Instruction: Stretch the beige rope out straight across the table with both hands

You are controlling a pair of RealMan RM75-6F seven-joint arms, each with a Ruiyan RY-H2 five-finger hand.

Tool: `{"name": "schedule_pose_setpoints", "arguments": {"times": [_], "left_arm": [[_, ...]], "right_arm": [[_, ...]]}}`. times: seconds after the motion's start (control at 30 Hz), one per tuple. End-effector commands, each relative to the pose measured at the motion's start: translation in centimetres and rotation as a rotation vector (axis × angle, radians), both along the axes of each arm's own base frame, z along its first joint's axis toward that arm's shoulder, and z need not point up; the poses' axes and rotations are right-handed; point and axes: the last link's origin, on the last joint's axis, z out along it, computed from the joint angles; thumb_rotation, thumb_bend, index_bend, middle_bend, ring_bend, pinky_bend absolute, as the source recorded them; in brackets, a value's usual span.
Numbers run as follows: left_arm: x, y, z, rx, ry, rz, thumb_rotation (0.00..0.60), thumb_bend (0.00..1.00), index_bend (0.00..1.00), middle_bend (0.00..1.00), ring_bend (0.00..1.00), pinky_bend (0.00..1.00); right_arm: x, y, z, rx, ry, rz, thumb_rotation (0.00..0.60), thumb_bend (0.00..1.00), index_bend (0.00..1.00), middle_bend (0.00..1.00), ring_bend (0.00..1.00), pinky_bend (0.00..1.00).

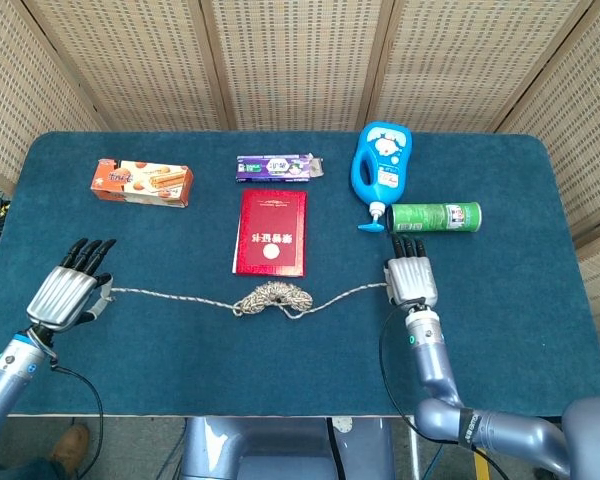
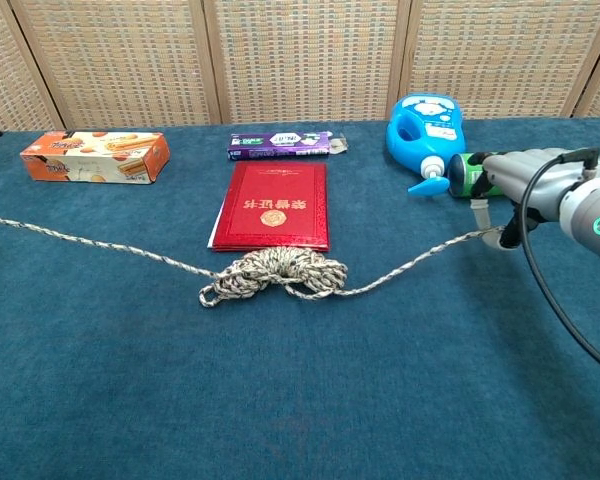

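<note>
The beige rope lies across the table with a tangled bundle still in its middle, just below the red booklet. My left hand holds the rope's left end near the table's left edge; the chest view cuts this hand off. My right hand pinches the rope's right end, below the green can. From the bundle a strand runs out to each hand, and the right one sags a little.
A red booklet lies just behind the bundle. Behind my right hand sit a green can and a blue bottle. A purple packet and an orange biscuit box lie at the back.
</note>
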Motion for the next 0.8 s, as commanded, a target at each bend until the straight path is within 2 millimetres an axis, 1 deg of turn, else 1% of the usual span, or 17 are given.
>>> {"name": "schedule_pose_setpoints", "arguments": {"times": [0.03,0.3,0.73,0.77,0.8], "left_arm": [[-0.5,-0.1,0.6,0.014,-0.005,0.010,0.600,0.43,0.79,0.00,0.00,0.00],[-1.0,0.0,1.2,0.033,-0.014,0.019,0.600,0.43,0.79,0.00,0.00,0.00],[-1.5,0.0,0.7,0.022,-0.020,0.038,0.600,0.43,0.79,0.00,0.00,0.00],[-1.4,0.0,0.6,0.019,-0.020,0.038,0.600,0.42,0.77,0.00,0.00,0.00],[-1.4,0.0,0.6,0.018,-0.020,0.038,0.600,0.40,0.73,0.00,0.00,0.00]], "right_arm": [[-0.5,-0.1,0.6,-0.011,0.008,-0.010,0.600,0.53,0.63,0.00,0.00,0.00],[-1.4,0.0,1.4,-0.023,0.030,-0.015,0.600,0.53,0.63,0.00,0.00,0.00],[-1.8,0.1,1.2,-0.024,0.043,-0.029,0.600,0.53,0.63,0.00,0.00,0.00],[-1.8,0.1,1.2,-0.024,0.037,-0.029,0.600,0.53,0.63,0.00,0.00,0.00],[-1.8,0.1,1.2,-0.024,0.035,-0.029,0.600,0.53,0.63,0.00,0.00,0.00]]}}
